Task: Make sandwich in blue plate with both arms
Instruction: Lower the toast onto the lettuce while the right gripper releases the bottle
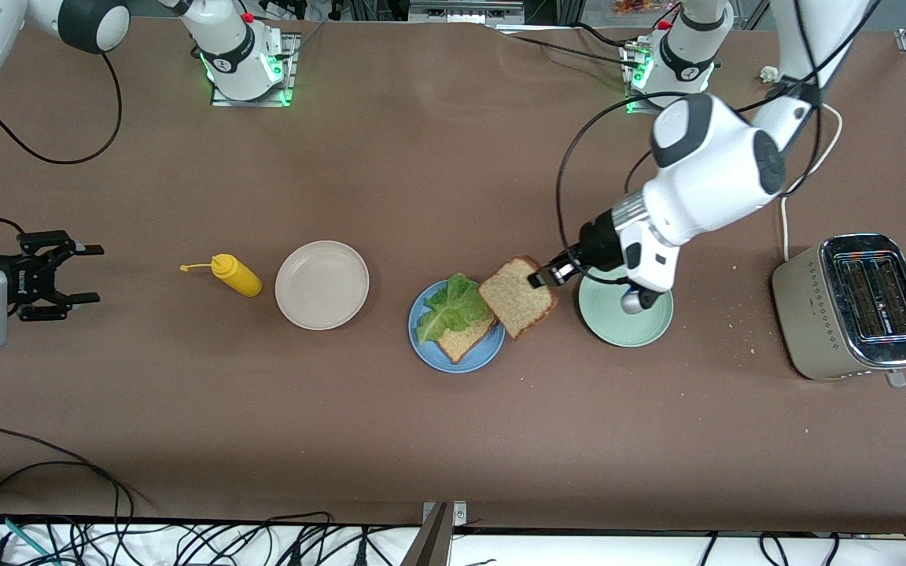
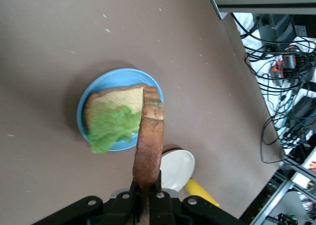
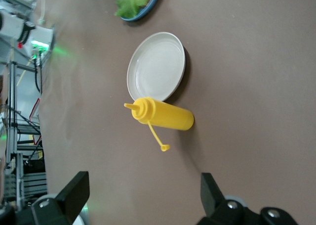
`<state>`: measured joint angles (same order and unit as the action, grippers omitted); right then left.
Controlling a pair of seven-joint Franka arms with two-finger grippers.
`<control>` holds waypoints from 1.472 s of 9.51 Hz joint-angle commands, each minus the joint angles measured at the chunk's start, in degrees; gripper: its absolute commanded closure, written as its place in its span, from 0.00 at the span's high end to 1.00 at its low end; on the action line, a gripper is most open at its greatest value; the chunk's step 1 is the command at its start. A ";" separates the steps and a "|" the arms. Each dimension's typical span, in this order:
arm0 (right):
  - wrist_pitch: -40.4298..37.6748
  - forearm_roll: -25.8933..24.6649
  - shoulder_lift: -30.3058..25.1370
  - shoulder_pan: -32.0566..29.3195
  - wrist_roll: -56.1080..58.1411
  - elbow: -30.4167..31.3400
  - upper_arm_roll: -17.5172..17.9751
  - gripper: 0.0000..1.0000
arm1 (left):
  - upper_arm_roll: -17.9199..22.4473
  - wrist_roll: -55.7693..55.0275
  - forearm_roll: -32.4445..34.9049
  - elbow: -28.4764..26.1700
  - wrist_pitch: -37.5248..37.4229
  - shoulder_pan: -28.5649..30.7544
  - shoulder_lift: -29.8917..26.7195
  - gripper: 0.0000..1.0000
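The blue plate [image 1: 484, 358] [image 2: 98, 89] sits mid-table with one brown bread slice [image 1: 461, 339] [image 2: 116, 102] on it and a ruffled green lettuce leaf [image 1: 451, 306] [image 2: 111, 131] on that slice. A second bread slice [image 1: 517, 297] [image 2: 149, 136] hangs tilted over the plate's rim at the side toward the left arm's end. My left gripper [image 1: 545, 277] [image 2: 146, 193] is shut on this slice's crust edge. My right gripper [image 1: 79, 273] [image 3: 143, 190] waits open and holds nothing at the right arm's end of the table.
A pale mint-green plate [image 1: 642, 330] lies under the left wrist. A beige plate [image 1: 322, 284] [image 3: 157, 67] and a yellow squeeze bottle [image 1: 237, 275] [image 3: 165, 115] lie between the blue plate and the right gripper. A toaster [image 1: 854, 306] stands at the left arm's end.
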<state>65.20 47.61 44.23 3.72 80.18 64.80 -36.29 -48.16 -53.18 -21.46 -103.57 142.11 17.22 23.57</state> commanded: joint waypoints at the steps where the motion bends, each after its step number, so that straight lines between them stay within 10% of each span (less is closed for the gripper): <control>1: -0.95 -8.29 -4.05 6.09 -18.16 -2.31 -0.54 1.00 | 0.61 -1.92 -0.95 0.04 13.23 -6.39 5.41 0.00; 8: 5.28 -28.69 -14.06 18.33 -49.36 0.48 0.42 1.00 | 12.98 -1.22 1.60 0.56 21.19 -22.48 9.82 0.00; 11: 17.10 -44.66 -27.29 18.60 -67.37 15.11 14.00 1.00 | 17.11 -1.57 1.60 0.91 28.12 -27.93 12.28 0.00; 14: 29.44 -45.33 -40.06 9.60 -75.87 31.59 24.64 1.00 | 18.45 -1.84 1.51 1.70 28.22 -29.35 13.51 0.00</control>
<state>87.80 3.28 15.63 20.53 7.06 82.61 -19.05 -30.82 -54.53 -20.90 -103.97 169.79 -11.07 35.72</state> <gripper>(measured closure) 0.000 0.916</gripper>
